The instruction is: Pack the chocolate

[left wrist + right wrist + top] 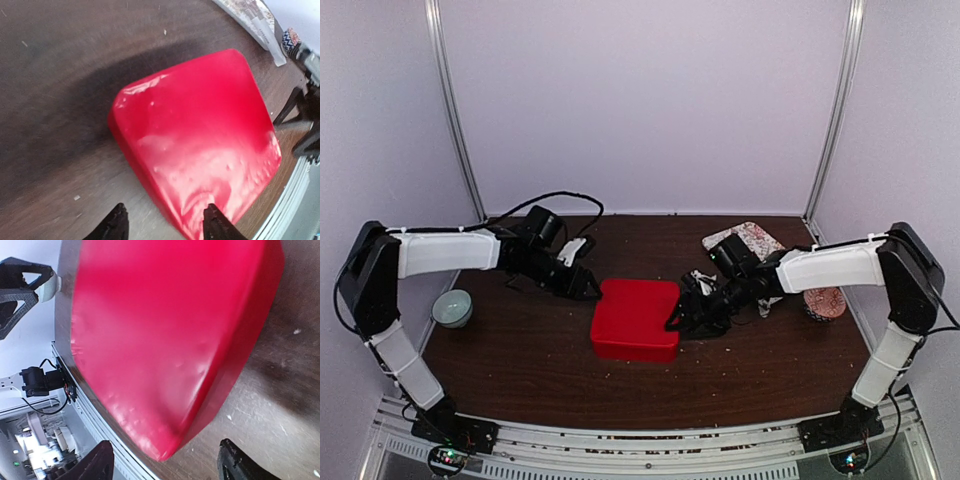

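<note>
The box (635, 318) is red, smooth and glossy, probably plastic, its sheen broken by faint dimples. The table (520, 350) is dark wood grain, matt and slightly streaked. The pale bowl (452, 307) looks glazed, though it shows small.

L gripper (165, 212) spread, R gripper (166, 447) spread, both low, facing each other

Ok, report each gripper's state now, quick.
Left gripper: open, fingers either side of a corner of the red box, holding nothing.
Right gripper: open, straddling a corner of the red box, holding nothing.
</note>
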Robot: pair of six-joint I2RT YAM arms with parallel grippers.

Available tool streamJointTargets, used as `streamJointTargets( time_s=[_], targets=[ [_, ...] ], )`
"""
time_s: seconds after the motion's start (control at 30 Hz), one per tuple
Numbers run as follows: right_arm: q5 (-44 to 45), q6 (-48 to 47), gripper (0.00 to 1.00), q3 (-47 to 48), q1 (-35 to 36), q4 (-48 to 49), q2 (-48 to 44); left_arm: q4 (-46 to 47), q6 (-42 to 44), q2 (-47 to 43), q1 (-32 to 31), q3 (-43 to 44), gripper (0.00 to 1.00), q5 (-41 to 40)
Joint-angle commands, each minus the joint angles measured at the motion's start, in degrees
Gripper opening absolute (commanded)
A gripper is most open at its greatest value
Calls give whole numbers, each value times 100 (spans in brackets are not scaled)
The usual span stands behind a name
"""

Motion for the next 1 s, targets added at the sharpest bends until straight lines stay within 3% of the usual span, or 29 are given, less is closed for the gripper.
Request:
streamJointTargets(
  time_s=[0.0,0.17,0.33,0.53,0.73,0.97],
  targets=[
    [848,-915,71,370,21,-1137,-868,-754,689,-1220,-32,20,49,-840],
    [924,-947,56,706,332,-1436,-989,-1139,827,-1588,-560,-134,32,-1173],
    [889,-622,34,757,626,-1209,-814,-850,548,-1366,-1017,-201,21,-1005],
    [695,-241,27,475,759,-522,-341,-263,260,-711,-1480,-187,12,-781],
    [723,113,17,75,750,-220,284,-146,132,-143,-1537,-599,5,-1057],
    [830,-85,11,431,632,-706,-49,-509,346,-539,-1509,-253,3,-1375]
  ],
)
